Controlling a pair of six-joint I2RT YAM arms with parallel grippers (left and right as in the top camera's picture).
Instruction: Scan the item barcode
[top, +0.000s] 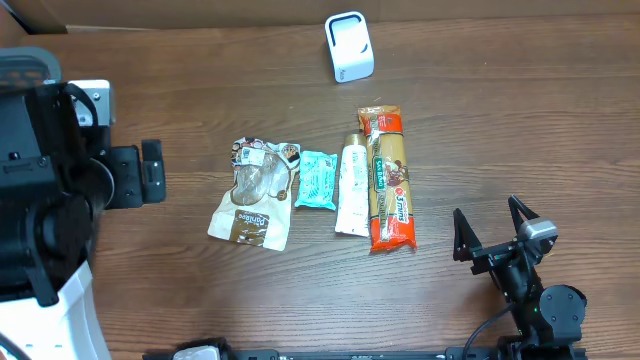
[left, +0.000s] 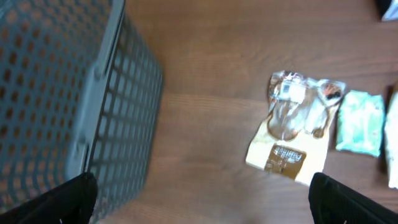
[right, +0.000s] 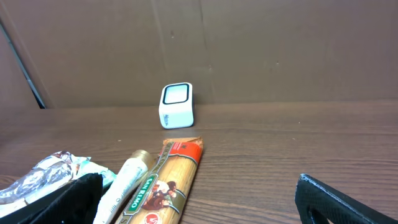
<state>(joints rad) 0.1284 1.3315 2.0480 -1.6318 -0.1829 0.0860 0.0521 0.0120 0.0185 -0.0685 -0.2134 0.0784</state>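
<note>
Four items lie in a row mid-table: a brown and white pouch (top: 255, 195), a teal packet (top: 318, 180), a white tube (top: 351, 186) and a long spaghetti pack (top: 388, 178). A white barcode scanner (top: 349, 46) stands behind them at the far edge. My left gripper (top: 153, 172) is open, left of the pouch (left: 298, 127), with nothing between its fingers. My right gripper (top: 490, 226) is open near the front right, right of the spaghetti pack (right: 168, 183) and apart from it. It faces the scanner (right: 176, 106).
In the left wrist view a grey mesh basket (left: 68, 93) stands close on the left, beside the left gripper (left: 202, 205). The teal packet (left: 359, 121) lies just past the pouch. A brown wall rises behind the scanner. The spaghetti pack lies partly between the right gripper (right: 199, 205) and the scanner.
</note>
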